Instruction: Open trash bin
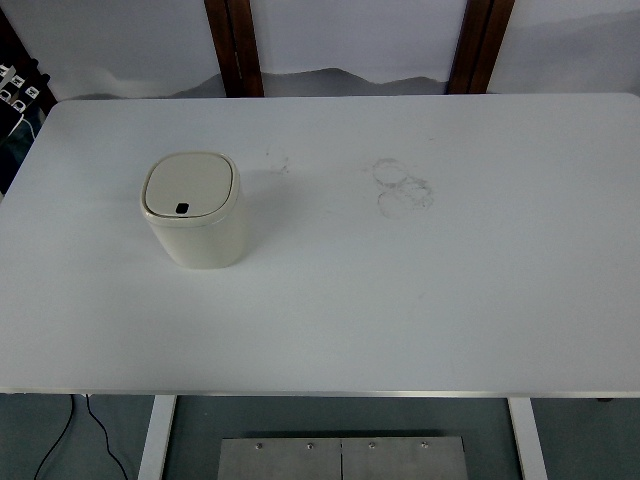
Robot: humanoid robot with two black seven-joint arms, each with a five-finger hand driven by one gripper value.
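We see only part of the left hand in the head view, so we cannot tell whether the fingers are apart, together, or clamped on anything; nothing touches the bin.

The trash bin [196, 211] stands upright on the left half of the white desk [400, 300], roughly midway between the near and far edges and well apart from every edge. It is cream-coloured with rounded corners, and its lid [190, 186] lies flat and closed on top. A small dark button [182, 208] sits at the lid's near edge.

To the right of the bin, toward the far middle of the desk, we make out a cluster of faint ring marks [402, 185], and a fainter smudge [277, 160] lies just beyond the bin on its far right.

Past the far edge, two dark wooden posts [234, 45] rise out of the picture, cut off at the top. At the far left corner the left hand is partly cropped. Below the near edge we see white desk legs [157, 436], a black cable [60, 440] and a metal plate [342, 458] cut off by the bottom of the picture.
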